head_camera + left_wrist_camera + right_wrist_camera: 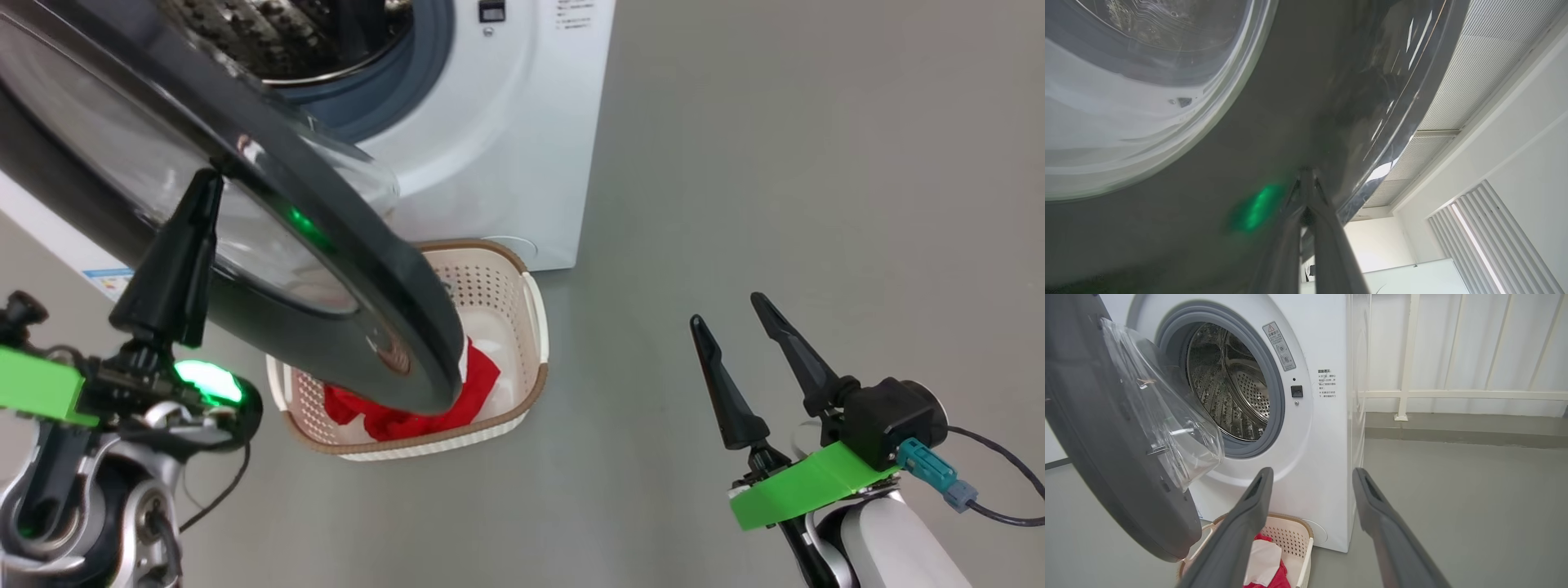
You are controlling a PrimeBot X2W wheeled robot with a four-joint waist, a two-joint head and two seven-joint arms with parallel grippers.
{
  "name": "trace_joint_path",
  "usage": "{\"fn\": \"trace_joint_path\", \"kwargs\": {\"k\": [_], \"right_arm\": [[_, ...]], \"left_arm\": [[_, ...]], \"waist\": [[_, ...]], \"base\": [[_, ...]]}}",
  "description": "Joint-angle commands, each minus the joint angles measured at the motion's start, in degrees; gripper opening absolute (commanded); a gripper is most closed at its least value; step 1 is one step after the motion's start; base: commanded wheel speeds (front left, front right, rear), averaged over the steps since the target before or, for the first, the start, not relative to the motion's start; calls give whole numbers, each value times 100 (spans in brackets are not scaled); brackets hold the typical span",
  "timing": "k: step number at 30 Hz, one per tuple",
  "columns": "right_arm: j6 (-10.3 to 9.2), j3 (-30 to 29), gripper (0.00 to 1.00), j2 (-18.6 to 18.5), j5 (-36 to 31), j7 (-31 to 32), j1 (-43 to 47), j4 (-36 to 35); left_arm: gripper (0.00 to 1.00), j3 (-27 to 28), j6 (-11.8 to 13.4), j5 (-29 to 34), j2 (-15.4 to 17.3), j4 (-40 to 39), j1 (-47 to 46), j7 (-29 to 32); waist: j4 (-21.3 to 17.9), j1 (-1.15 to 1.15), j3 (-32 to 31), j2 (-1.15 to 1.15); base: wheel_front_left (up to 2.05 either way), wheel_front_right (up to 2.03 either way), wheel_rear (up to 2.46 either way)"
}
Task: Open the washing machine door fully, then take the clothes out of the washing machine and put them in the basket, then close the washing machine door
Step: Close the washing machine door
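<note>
The washing machine (506, 139) (1318, 457) stands with its steel drum showing no clothes inside. Its door (269, 237) (1106, 449) (1290, 102), black-rimmed with a clear glass bowl, hangs partly swung, out over the basket. My left gripper (208, 184) (1306, 175) is shut, its tips pressed against the door's outer face. The cream basket (522, 286) (1290, 543) sits on the floor before the machine and holds the red and white clothes (482, 384) (1265, 559). My right gripper (727, 310) (1310, 473) hangs open and empty, off to the right of the basket.
Grey floor (775, 163) stretches to the right of the machine. A white railing (1453, 394) and a pale wall stand behind on the right. A dark cable (1004, 465) trails from my right wrist.
</note>
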Motion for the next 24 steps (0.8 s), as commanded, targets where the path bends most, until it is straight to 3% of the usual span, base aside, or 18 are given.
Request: {"fn": "trace_joint_path", "kwargs": {"k": [1, 24], "right_arm": [[35, 101, 100, 23, 54, -37, -155, -175], [35, 99, 100, 23, 26, -37, -321, -309]], "left_arm": [[0, 84, -75, -67, 102, -54, -229, -60], [0, -20, -537, -57, 117, 1107, -1690, -627]], "waist": [[-91, 0, 73, 0], [-471, 0, 631, 0]], "base": [[0, 0, 0], [0, 0, 0]]}}
